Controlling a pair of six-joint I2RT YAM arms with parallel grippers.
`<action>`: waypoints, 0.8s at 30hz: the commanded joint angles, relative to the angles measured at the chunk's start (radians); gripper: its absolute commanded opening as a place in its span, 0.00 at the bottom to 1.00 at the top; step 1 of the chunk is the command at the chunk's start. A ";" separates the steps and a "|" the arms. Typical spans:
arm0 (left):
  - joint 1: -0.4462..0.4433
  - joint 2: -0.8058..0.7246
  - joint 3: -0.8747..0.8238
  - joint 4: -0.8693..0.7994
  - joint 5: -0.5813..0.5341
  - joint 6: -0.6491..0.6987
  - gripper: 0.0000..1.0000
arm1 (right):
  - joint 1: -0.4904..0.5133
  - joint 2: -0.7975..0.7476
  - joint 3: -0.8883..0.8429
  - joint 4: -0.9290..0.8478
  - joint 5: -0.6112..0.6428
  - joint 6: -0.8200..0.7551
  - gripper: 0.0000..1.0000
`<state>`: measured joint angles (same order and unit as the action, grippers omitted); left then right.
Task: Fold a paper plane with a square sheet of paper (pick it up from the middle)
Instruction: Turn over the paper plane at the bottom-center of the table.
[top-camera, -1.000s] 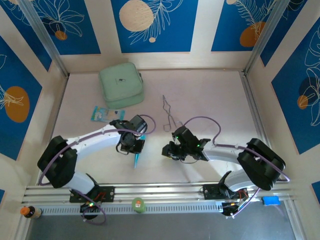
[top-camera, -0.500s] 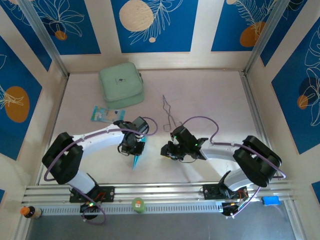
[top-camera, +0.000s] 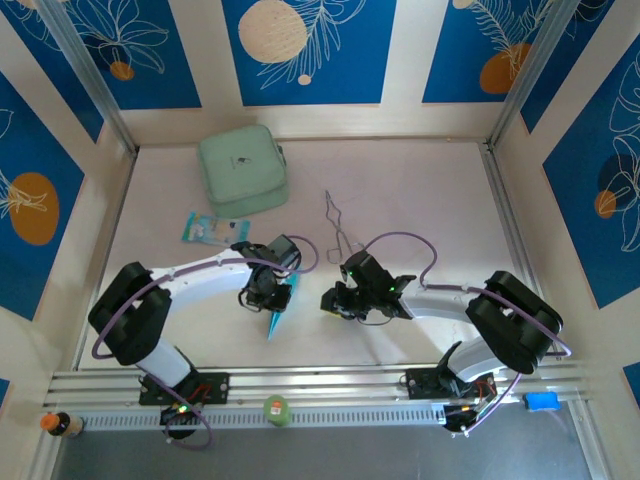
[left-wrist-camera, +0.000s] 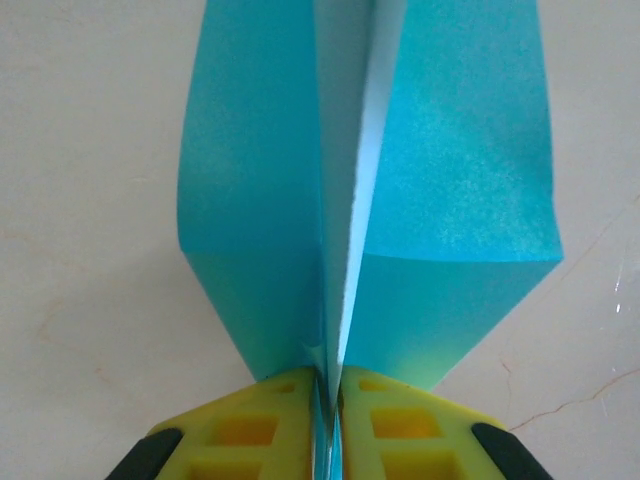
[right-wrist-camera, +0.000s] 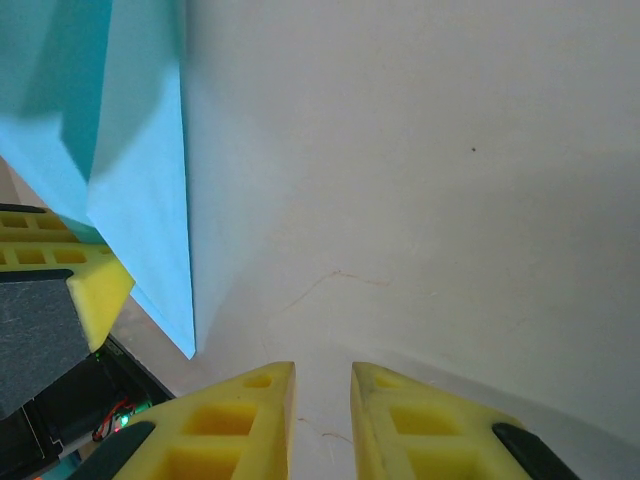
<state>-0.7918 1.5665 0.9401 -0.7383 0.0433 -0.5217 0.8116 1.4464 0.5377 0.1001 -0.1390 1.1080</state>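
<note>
Pinching the paper plane (top-camera: 277, 314) by its ridge, the left gripper (top-camera: 270, 296) sits mid-table, plane's tip toward 6 o'clock, bare table (top-camera: 420, 190) around. Right gripper (top-camera: 330, 300), at 3 o'clock, stands slightly parted, empty. Left wrist view shows both wings spread; right wrist view, one sharp edge.

Fixed view down over the table (top-camera: 430, 190); two close wrist views, paper plane (left-wrist-camera: 440, 200) common to all.
</note>
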 joint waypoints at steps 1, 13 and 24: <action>-0.011 0.012 -0.012 0.006 -0.011 -0.007 0.13 | 0.003 0.011 0.027 -0.016 -0.027 -0.011 0.21; -0.029 0.031 -0.020 0.031 -0.020 -0.019 0.16 | 0.002 0.007 0.026 -0.020 -0.027 -0.013 0.21; -0.043 0.053 -0.023 0.048 -0.049 -0.024 0.18 | 0.001 0.007 0.028 -0.022 -0.028 -0.014 0.22</action>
<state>-0.8234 1.6035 0.9264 -0.6914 0.0189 -0.5331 0.8116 1.4464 0.5388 0.0963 -0.1390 1.1076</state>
